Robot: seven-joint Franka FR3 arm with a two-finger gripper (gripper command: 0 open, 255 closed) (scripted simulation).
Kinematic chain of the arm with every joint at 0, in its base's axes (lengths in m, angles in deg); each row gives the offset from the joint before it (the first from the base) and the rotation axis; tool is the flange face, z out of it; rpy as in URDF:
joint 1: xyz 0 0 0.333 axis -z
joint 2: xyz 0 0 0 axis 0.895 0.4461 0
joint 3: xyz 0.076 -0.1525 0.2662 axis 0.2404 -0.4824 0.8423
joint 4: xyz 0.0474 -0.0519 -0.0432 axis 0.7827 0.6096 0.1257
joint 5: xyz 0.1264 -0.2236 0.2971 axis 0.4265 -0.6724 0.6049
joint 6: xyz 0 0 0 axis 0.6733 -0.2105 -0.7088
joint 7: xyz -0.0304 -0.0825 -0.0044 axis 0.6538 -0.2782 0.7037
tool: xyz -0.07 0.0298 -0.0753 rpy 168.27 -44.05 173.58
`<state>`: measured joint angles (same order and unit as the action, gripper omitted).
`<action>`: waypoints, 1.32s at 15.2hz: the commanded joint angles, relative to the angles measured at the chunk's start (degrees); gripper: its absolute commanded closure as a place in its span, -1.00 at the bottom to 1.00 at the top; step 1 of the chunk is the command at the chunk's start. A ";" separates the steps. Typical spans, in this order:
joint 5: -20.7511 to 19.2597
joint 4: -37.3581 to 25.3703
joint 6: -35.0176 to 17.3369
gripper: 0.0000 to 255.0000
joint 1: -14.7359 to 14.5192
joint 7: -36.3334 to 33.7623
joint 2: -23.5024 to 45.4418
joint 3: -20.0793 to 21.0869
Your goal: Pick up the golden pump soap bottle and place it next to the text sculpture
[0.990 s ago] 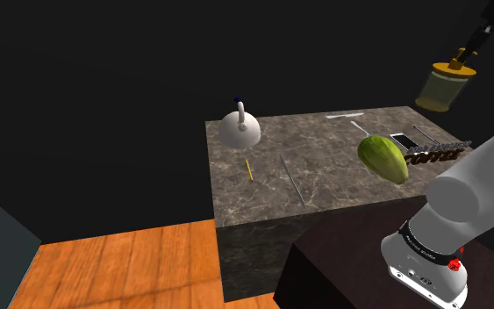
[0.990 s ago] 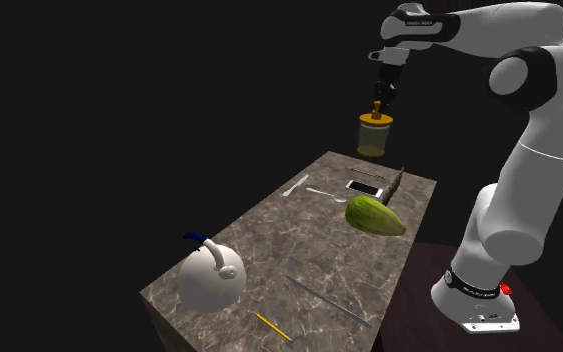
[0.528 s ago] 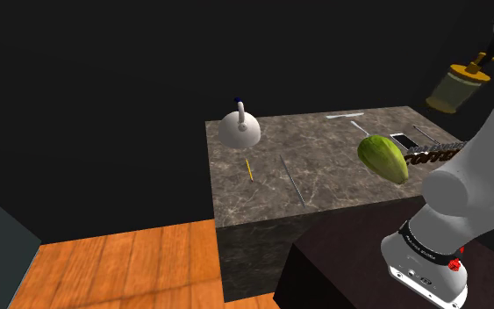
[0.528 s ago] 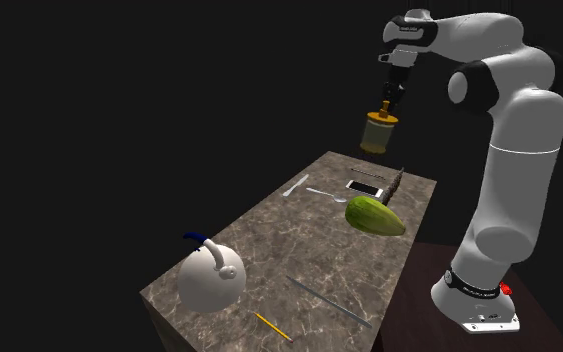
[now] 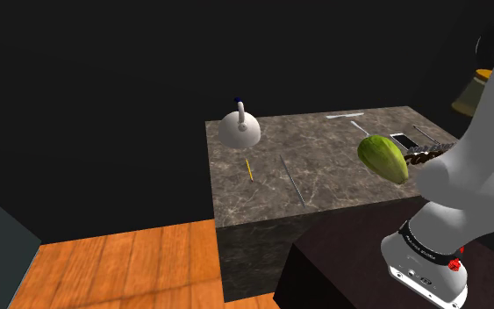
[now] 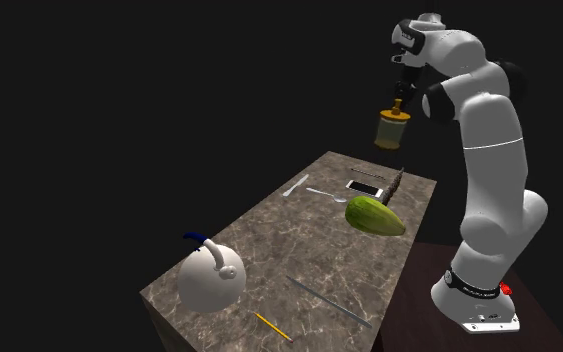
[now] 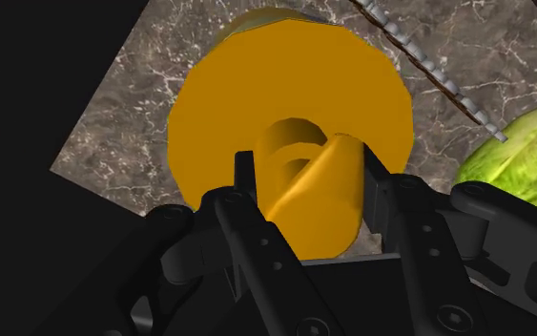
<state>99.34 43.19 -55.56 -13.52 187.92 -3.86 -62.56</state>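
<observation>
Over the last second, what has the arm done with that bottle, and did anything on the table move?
The hand, still clasping the golden soap bottle by its pump, carried it toward the right in both outside views, as the arm drew up straighter. Nothing was let go. The white kettle, green fruit, phone and text sculpture lie on the table as before.

a kitchen-like corner of a home: a marbled stone counter (image 5: 324,189) with a white kettle (image 5: 239,130), a spoon (image 6: 327,194) and a green fruit (image 5: 383,158), above an orange plank floor (image 5: 122,268).
</observation>
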 commanded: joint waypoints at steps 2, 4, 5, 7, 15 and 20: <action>4.69 -10.83 3.66 1.00 9.13 2.13 7.56 2.12; 6.55 -16.51 5.21 1.00 13.63 2.47 11.26 3.55; 6.16 -14.40 3.96 1.00 12.63 2.86 10.67 3.27; 5.57 -10.70 1.67 1.00 10.93 3.53 9.74 2.78; 4.40 0.13 -5.95 1.00 6.39 5.46 7.76 1.79; 4.31 5.10 -10.01 1.00 4.65 6.43 7.39 1.63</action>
<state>103.57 47.55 -64.77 -8.66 194.17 3.47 -60.96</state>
